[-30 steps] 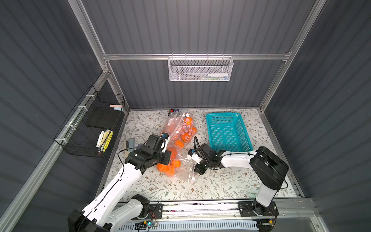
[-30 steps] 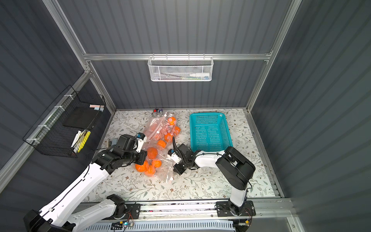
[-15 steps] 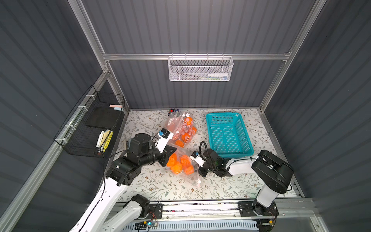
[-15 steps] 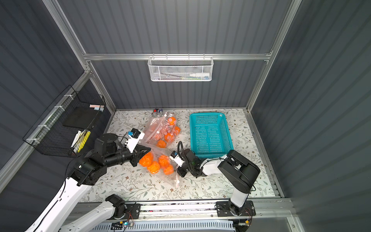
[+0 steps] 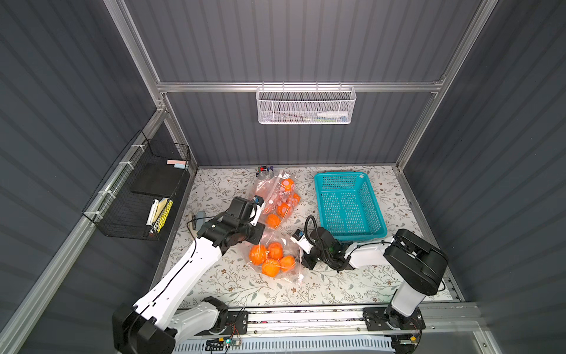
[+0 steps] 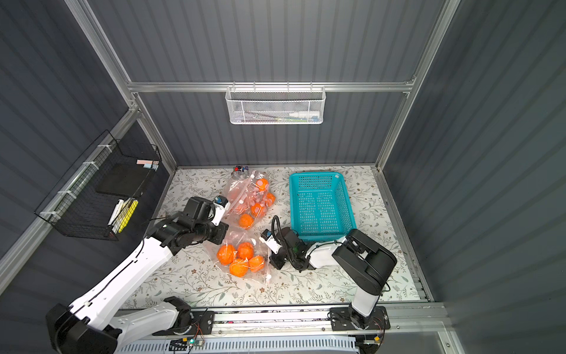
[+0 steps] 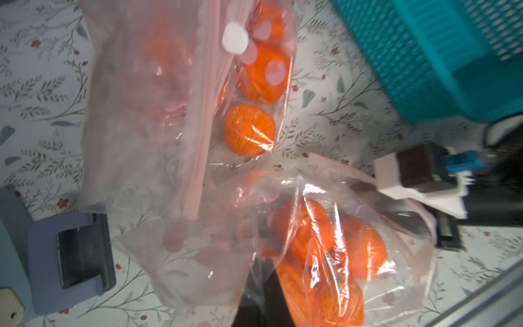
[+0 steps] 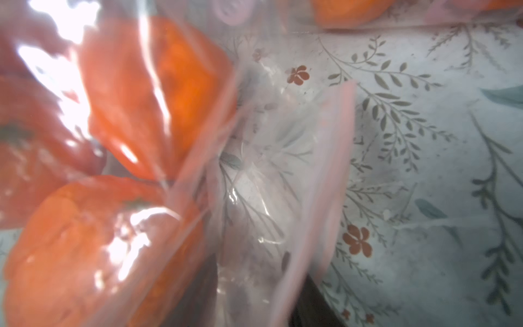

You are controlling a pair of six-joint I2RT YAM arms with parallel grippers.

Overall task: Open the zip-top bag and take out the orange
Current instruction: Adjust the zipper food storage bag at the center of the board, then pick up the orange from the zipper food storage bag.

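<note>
A clear zip-top bag (image 5: 277, 245) (image 6: 245, 242) holding several oranges (image 5: 269, 259) (image 6: 240, 259) lies mid-table in both top views. My left gripper (image 5: 258, 237) (image 6: 223, 237) is shut on the bag's far-left edge; in the left wrist view the film bunches over the gripper (image 7: 264, 271) beside the oranges (image 7: 325, 249). My right gripper (image 5: 301, 260) (image 6: 274, 260) is at the bag's right side. In the right wrist view its jaws stand apart (image 8: 254, 288) with the pink zip strip (image 8: 325, 175) loose between them and the oranges (image 8: 158, 93) close by.
A second bag of oranges (image 5: 278, 196) lies behind the first. A teal basket (image 5: 349, 208) stands at the back right, just behind the right arm. A grey-blue hole punch (image 5: 199, 219) (image 7: 70, 254) sits by the left wall, under a black wire basket (image 5: 144, 196).
My right gripper's jaws have spread apart around the bag's zip edge. My left arm rose with the bag and has come back down; the oranges shifted slightly right and toward the front.
</note>
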